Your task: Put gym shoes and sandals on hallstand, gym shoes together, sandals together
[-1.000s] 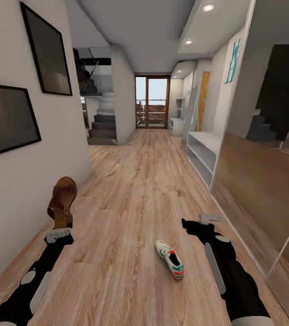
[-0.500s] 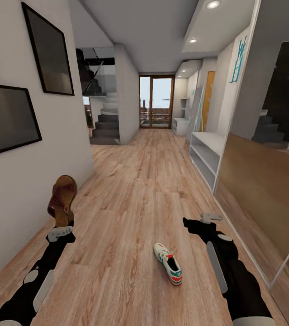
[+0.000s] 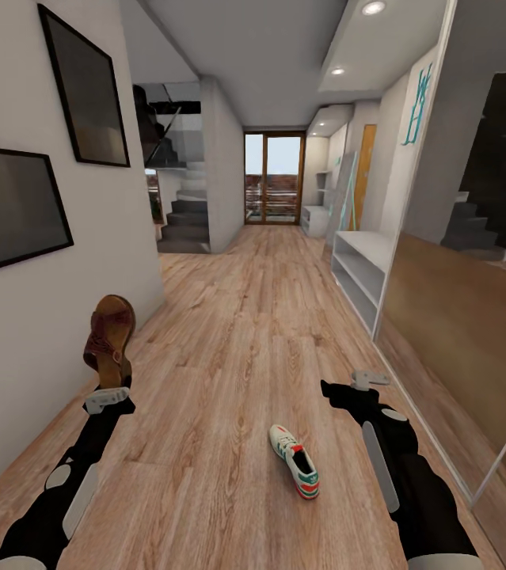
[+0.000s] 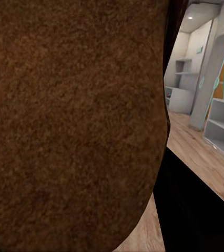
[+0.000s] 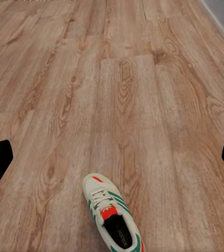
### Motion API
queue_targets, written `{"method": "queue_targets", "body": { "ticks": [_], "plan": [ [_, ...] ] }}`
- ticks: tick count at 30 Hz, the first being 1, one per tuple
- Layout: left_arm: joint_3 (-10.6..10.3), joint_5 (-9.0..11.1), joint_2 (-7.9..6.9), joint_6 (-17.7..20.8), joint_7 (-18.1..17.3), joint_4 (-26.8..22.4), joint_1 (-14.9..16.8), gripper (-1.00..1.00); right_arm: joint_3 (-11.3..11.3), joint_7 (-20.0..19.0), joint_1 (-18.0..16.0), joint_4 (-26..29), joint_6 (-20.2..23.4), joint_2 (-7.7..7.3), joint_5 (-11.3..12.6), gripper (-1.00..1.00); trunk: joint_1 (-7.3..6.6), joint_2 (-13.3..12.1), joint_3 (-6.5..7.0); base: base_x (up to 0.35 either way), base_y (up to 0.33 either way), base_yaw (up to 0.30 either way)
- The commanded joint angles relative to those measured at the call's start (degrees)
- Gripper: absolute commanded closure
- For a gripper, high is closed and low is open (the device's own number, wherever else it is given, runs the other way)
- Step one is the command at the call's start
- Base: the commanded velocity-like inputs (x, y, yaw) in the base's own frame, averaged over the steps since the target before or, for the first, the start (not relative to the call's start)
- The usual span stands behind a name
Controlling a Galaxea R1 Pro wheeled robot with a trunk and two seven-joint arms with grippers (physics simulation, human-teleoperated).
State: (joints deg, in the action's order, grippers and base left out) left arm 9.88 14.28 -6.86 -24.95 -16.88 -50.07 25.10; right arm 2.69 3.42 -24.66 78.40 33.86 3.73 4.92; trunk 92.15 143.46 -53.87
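1 sandal (image 3: 110, 339) stands upright, clamped in your left gripper (image 3: 108, 388) by the left wall; its brown sole (image 4: 70, 121) faces that wrist camera. 1 gym shoe (image 3: 295, 461) lies on the corridor floor (image 3: 237, 332) between your arms. Your right gripper (image 3: 361, 381) hangs spread wide, holding nothing. Your hallstand (image 3: 359, 269) stands along the right wall ahead.

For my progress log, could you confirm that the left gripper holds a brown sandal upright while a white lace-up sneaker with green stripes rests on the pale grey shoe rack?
Not quite: the head view shows the white lace-up sneaker with green stripes lying on the wood-plank floor, not on the pale grey shoe rack. The left gripper does hold the brown sandal upright.
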Motion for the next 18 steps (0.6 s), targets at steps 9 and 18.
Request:
{"method": "queue_targets", "body": {
  "ticks": [9, 18],
  "plan": [
    [-0.84, 0.49, 0.00, 1.89, -0.28, -0.63, 0.04, 1.00, 0.03, 0.36, -0.03, 0.00, 0.18, 0.04, 0.66, -1.00, -0.01, 0.02, -0.06, 0.118, -0.005, 0.000],
    [-1.49, 0.41, 0.06, 16.90, -0.18, -9.87, 0.04, 1.00, -0.03, 0.36, -0.03, -8.68, -15.28, 0.00, 0.40, -1.00, -0.01, 0.02, -0.06, 0.291, -0.072, 0.000]
  ]
}}
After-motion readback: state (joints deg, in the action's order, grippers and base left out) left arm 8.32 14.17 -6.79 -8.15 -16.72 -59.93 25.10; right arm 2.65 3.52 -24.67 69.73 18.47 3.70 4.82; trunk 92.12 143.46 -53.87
